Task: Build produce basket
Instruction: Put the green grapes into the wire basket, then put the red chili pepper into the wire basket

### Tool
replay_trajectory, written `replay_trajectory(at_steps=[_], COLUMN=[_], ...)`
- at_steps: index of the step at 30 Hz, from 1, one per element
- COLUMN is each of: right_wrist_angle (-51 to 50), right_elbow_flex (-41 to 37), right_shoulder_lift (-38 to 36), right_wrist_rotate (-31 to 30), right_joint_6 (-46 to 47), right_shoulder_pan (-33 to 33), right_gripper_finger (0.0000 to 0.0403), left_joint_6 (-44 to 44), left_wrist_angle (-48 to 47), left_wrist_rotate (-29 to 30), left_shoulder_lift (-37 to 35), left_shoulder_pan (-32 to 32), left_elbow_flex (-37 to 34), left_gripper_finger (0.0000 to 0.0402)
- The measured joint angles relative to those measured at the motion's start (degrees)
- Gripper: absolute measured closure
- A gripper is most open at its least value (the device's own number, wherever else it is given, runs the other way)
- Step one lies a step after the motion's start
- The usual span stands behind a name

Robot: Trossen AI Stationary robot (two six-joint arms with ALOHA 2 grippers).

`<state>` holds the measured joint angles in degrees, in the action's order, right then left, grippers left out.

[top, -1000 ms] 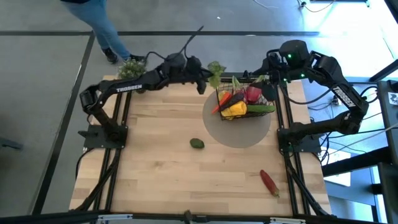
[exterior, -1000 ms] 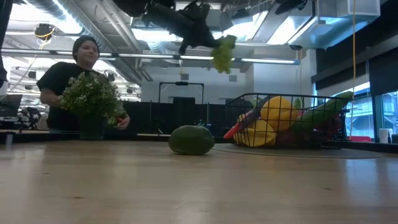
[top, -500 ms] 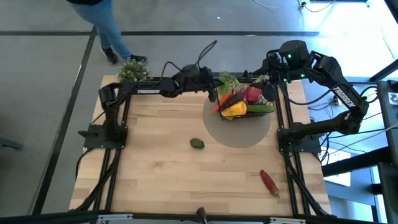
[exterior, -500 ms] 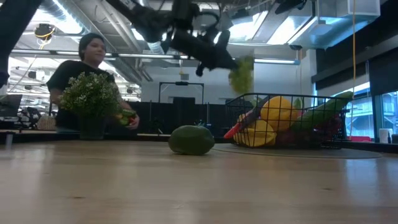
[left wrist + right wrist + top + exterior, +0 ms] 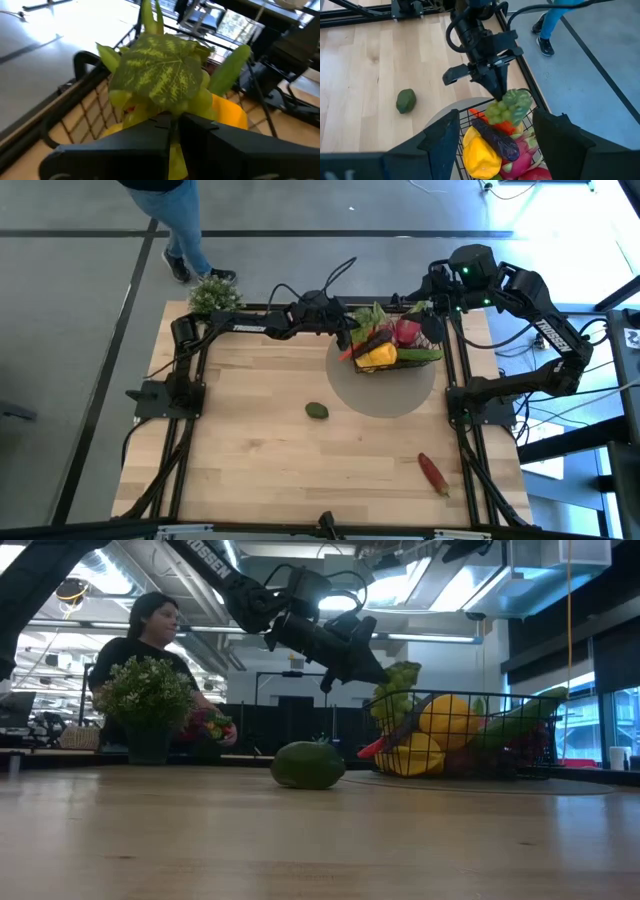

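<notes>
The black wire basket stands on a grey round mat at the far right. It holds a yellow pepper, a purple eggplant, pink fruit and more. My left gripper is shut on a bunch of green grapes with a leaf at the basket's left end. The bunch also shows in the low view and the left wrist view. My right gripper is open and empty above the basket's far right side. An avocado lies on the table's middle. My left gripper pinches the grape bunch at its near end, under the leaf, between its two fingers. The fingers slant down from the table's left. The bunch sticks out past the fingertips at the basket's left rim. I cannot tell whether it rests on the produce.
A red chili lies near the front right. A bushy potted plant stands at the far left corner. A person stands behind it, holding toy produce in one hand. Bare wood lies to the left and front.
My left gripper has gone toward the table's right edge and down with the grapes, from high above the table to the basket's left rim. It has tipped so its fingers slant down. The person behind has moved a little along the far edge.
</notes>
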<state>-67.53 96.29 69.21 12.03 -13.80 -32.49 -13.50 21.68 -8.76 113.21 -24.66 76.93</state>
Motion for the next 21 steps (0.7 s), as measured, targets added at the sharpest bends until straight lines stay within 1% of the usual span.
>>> replay_trajectory(at_steps=[3, 10, 12, 14, 17, 21], right_wrist_angle=[0.0, 0.0, 0.0, 0.0, -0.2, -0.8], right_elbow_flex=[0.0, 0.0, 0.0, 0.0, 0.0, 0.0], right_shoulder_lift=[0.0, 0.0, 0.0, 0.0, 0.0, -0.3], right_wrist_rotate=[0.0, 0.0, 0.0, 0.0, 0.1, 0.1], right_joint_6=[0.0, 0.0, 0.0, 0.0, 0.0, 0.0], right_shoulder_pan=[0.0, 0.0, 0.0, 0.0, 0.0, 0.0], right_gripper_finger=[0.0163, 0.0163, 0.0163, 0.0163, 0.0163, 0.0163], left_joint_6=[0.0, 0.0, 0.0, 0.0, 0.2, 0.3], left_wrist_angle=[0.0, 0.0, -0.1, -0.2, -0.2, 0.0], left_wrist_rotate=[2.1, 2.3, 3.8, 6.6, 10.7, 10.7], left_shoulder_lift=[0.0, 0.0, 0.0, 0.0, -0.1, -0.9], left_shoulder_pan=[-0.1, -0.1, -0.1, -0.1, -0.2, -0.6], left_elbow_flex=[0.0, 0.0, 0.0, 0.0, 0.0, 0.0], left_gripper_finger=[0.0375, 0.0329, 0.0312, 0.0299, 0.0291, 0.0291])
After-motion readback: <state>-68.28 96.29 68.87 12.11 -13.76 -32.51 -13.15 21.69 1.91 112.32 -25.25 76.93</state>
